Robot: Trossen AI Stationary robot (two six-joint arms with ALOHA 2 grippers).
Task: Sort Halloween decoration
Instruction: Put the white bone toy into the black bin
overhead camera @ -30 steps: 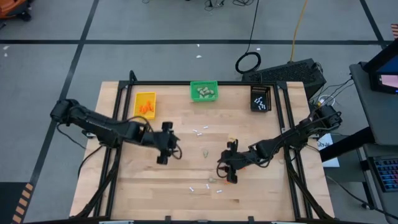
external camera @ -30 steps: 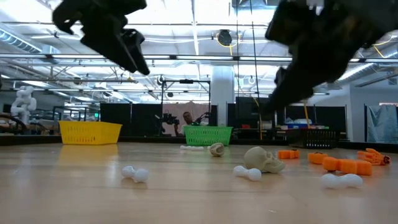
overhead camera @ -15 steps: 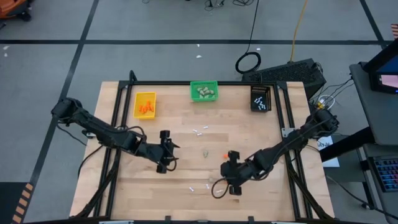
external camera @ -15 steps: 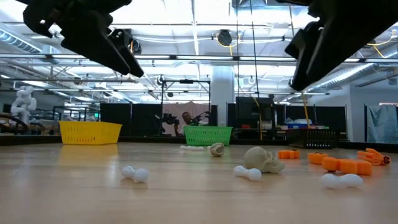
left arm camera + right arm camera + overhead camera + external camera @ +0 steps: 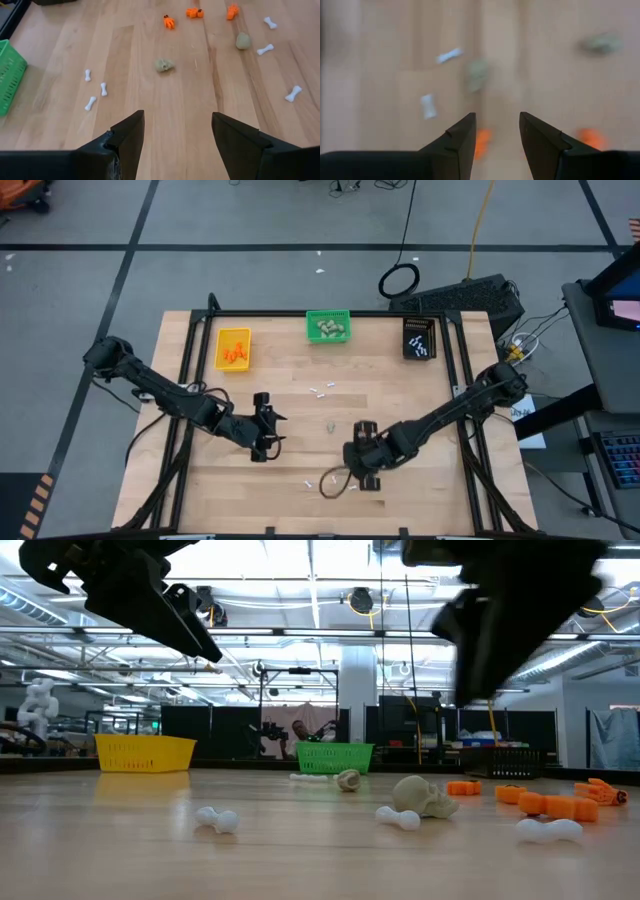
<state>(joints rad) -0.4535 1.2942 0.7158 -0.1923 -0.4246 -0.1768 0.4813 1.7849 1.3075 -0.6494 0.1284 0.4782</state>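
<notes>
Orange bits (image 5: 548, 802), beige-grey lumps (image 5: 424, 796) and white sticks (image 5: 217, 819) lie scattered over your pale wooden table (image 5: 420, 480), mostly through its middle and near half. From above, a cluster of white sticks sits just beyond centre, a single lump lies at the centre, and more sticks rest near the front edge. In the low view the orange bits gather at the right, the skull-shaped lump beside a white stick at the middle, another stick at the left.

Along the far edge you have three small bins. The yellow bin (image 5: 233, 347), at the far left, holds orange pieces. The green bin (image 5: 329, 327), at the far centre, holds beige-grey lumps. The black bin (image 5: 420, 338), at the far right, holds white sticks.

Your left gripper (image 5: 264, 430) hangs above the table left of centre, its fingers (image 5: 125, 142) spread wide with bare wood between them and nothing held; ahead of it lie six sticks, two lumps and several orange bits. Your right gripper (image 5: 363, 465) hovers above the near middle of the table, right of the left one, over the loose pieces there. Its fingers (image 5: 461, 142) stand apart with a gap between them, gripping nothing; an orange bit shows on the table through that gap.
</notes>
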